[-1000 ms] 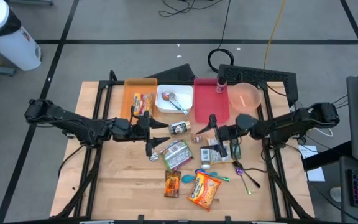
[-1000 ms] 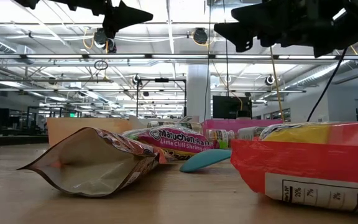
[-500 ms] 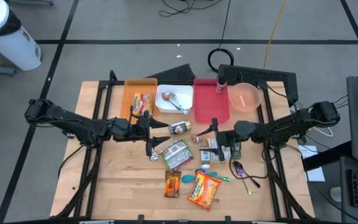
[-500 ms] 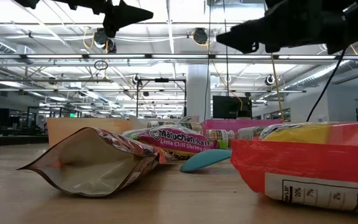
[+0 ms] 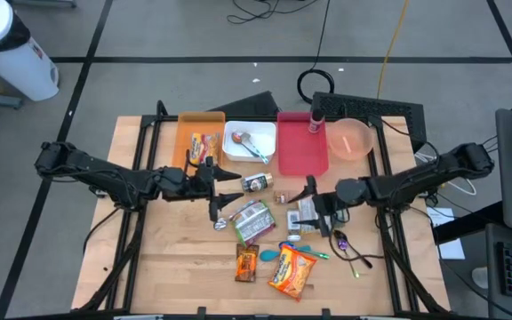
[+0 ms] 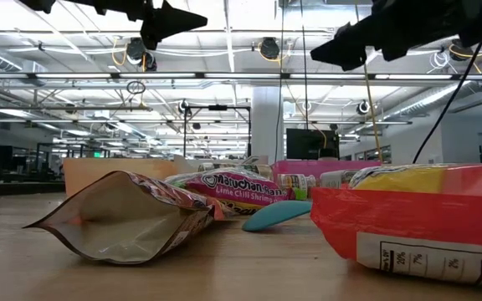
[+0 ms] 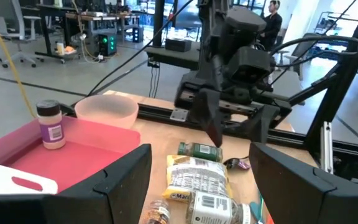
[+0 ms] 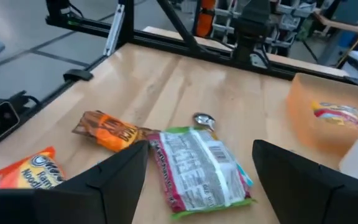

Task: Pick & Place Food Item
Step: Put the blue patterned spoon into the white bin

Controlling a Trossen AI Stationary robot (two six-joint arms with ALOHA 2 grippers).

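Note:
Food packets lie flat on the wooden table (image 5: 167, 258): a green and pink noodle packet (image 5: 254, 220) (image 8: 199, 169), an orange candy pack (image 5: 247, 264) (image 8: 107, 131), an orange noodle bag (image 5: 292, 270) and some pale packets (image 5: 308, 215) (image 7: 199, 182). My left gripper (image 5: 219, 190) (image 7: 210, 186) hangs open above the table's middle, left of the green packet. My right gripper (image 5: 309, 201) (image 8: 197, 186) hangs open over the pale packets and faces the left gripper. Both hold nothing and stand well above the table in the low view.
Along the far edge stand an orange bin (image 5: 200, 142) holding a snack, a white bin (image 5: 247, 142), a pink tray (image 5: 302, 147) with a spice bottle (image 5: 314, 123), and a pink bowl (image 5: 351, 138). A small jar (image 5: 256, 183), a teal spoon (image 5: 269, 255) and a purple spoon (image 5: 345, 242) lie among the packets.
My right gripper has swung a little toward the table's near edge and tipped down further from level, staying open with nothing in it. The packets have kept their places.

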